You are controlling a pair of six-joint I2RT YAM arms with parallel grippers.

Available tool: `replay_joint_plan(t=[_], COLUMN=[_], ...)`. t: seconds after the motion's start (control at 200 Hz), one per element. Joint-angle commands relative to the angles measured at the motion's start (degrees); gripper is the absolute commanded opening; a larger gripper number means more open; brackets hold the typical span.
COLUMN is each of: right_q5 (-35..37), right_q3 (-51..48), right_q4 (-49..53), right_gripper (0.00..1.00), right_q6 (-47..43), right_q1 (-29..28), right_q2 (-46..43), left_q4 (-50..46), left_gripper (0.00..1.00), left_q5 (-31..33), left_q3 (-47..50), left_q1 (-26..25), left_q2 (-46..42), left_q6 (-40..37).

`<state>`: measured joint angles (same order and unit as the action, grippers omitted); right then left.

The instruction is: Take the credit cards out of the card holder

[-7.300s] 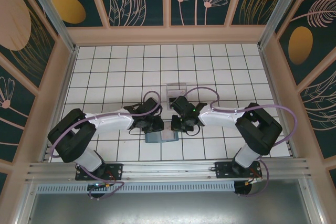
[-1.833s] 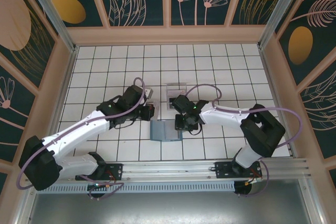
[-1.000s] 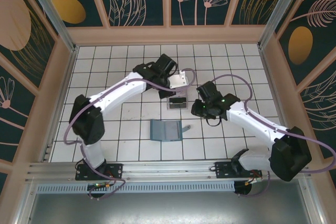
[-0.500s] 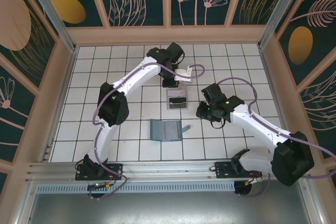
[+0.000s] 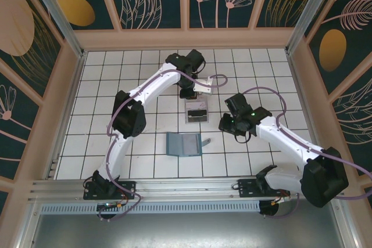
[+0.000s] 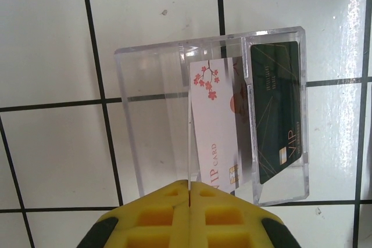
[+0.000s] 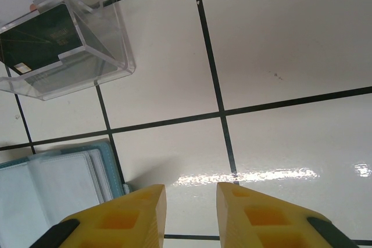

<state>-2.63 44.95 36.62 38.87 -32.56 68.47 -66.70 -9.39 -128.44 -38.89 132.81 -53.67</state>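
White tiled table [image 5: 99,74], clear tray [image 6: 151,132] with a dark card [image 6: 279,114].
Over it the left gripper [image 6: 189,185] is pressed together at the white card [image 6: 218,126] edge; the right gripper [image 7: 190,191] is spread, empty, near the card holder [image 5: 183,143].

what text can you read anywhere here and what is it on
"VIP CARD": on the white card, running along its length, below a pink blossom sprig.
Gold lettering on the dark green card: "VIP", the rest too small to read.
Small mark near the bottom end of the white card: too small to read.
Card holder: no text visible.
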Motion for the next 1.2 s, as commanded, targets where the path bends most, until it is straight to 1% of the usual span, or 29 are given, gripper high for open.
replay_joint_plan(t=[0.0,0.21,0.385,0.47,0.776,1.016,1.106,1.196], right_q5=[0.3,0.0,-0.6,-0.8,-0.4,-0.7,-0.9,-1.0], right_q3=[0.7,0.5,0.6,0.7,0.3,-0.3,-0.4,-0.6], right_q4=[0.5,0.1,-0.1,-0.1,0.9,0.6,0.6,0.6], right_gripper=[0.30,0.30,0.30,0.30,0.30,0.30,0.30,0.30], right_q6=[-0.8,-0.7,-0.5,-0.4,0.2,0.5,0.5,0.5], right_q1=[0.4,0.4,0.3,0.2,0.2,0.2,0.2,0.2], right_q2=[0.6,-0.1,-0.2,-0.3,-1.8,-1.7,-1.4,-1.4], left_q4=[-2.1,-3.0,-6.1,-7.2,-7.8,-7.1,-6.1,-6.3], left_gripper=[0.00,0.00,0.00,0.00,0.00,0.00,0.00,0.00], left_q5=[2.0,1.1,-4.6,-6.0,-1.9,-3.2,-2.6,-3.6], left_q3=[-3.1,-3.7,-3.2,-2.7,-2.8,-4.4,-4.9,-5.5], left_q1=[0.1,0.1,-0.1,0.0,-0.1,-0.1,-0.1,-0.1], left_q2=[-1.0,-4.1,-5.2,-4.7,0.4,3.7,4.8,5.8], left_q6=[0.5,1.7,3.0,4.0,7.1,6.7,6.7,6.0])
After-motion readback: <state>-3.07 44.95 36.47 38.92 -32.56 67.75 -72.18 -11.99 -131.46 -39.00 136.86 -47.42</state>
